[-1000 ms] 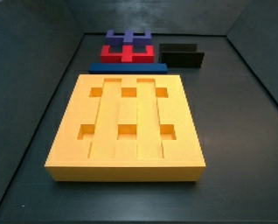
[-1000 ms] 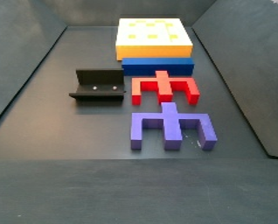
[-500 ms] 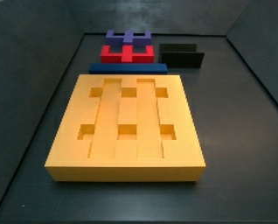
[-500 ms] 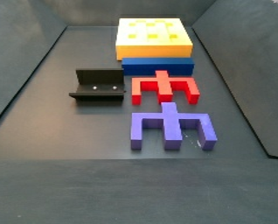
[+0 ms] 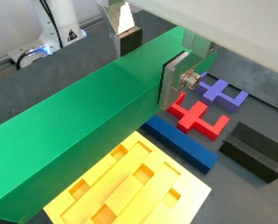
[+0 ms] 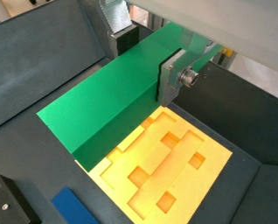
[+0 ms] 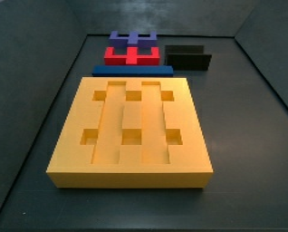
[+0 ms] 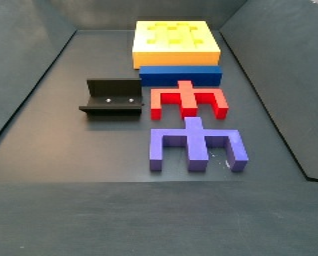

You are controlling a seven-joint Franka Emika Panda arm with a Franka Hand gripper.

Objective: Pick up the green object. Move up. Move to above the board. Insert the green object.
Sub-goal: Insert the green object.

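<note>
Gripper (image 5: 148, 59), clamped across the green bar (image 5: 77, 122) mid-frame in both wrist views, hangs high above the board (image 6: 165, 157), seemingly poised for insertion.

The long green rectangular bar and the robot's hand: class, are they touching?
Touching. In both wrist views the long green rectangular bar sits between the hand's silver fingers, one plate flat against its side.

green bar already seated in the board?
No: in a wrist view the gripper holds the green object above the board, whose grooves lie bare.
</note>
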